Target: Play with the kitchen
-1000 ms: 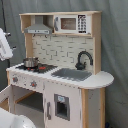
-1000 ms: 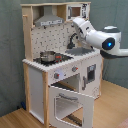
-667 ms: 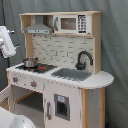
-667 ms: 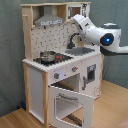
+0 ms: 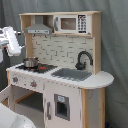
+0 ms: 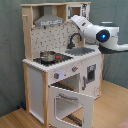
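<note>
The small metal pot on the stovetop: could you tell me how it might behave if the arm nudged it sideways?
The pot looks small and shiny, so it is probably light and would likely slide easily across the flat stovetop. It looks squat, so tipping seems unlikely; pushed toward the counter's front edge, it might drop off.

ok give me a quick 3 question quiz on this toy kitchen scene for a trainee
1. True or false: the oven door hangs open in the second exterior view.
2. What sits on the stovetop? A) a kettle B) a small metal pot C) a plate
3. Fill in: the black faucet stands behind the grey ____.

Key
1. True; it is swung outward to the side.
2. B
3. sink
</note>
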Controlling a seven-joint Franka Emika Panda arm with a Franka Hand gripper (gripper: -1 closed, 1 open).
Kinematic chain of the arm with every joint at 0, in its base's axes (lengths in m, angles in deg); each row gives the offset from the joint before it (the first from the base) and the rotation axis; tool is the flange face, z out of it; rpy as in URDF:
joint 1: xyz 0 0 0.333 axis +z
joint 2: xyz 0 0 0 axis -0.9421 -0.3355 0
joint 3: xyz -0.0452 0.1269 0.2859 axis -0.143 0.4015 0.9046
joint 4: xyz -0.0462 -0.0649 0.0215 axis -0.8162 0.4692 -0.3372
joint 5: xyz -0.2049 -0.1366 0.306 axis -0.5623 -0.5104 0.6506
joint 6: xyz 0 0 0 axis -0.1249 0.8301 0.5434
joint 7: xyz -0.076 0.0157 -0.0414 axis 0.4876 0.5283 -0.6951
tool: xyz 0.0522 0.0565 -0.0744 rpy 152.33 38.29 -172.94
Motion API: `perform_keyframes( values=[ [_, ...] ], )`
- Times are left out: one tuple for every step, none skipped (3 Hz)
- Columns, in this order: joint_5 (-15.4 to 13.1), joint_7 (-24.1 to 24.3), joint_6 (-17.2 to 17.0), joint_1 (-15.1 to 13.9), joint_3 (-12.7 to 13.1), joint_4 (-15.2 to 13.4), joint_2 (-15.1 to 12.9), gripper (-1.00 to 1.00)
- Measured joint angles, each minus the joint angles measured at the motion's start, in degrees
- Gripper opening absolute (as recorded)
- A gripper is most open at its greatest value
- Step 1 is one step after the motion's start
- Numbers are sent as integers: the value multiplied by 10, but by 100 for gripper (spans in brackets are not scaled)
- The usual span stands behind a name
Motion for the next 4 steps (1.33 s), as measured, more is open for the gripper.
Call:
perform_keyframes(
  values=[
    [0, -55, -3, -3, -18, 0, -3, 100],
    [-4, -112, -3, -4, -40, 0, -2, 100],
    [-11, -175, 2, -3, -65, 0, 2, 100],
    [-25, -232, 13, 0, -82, 0, 3, 100]
  ],
)
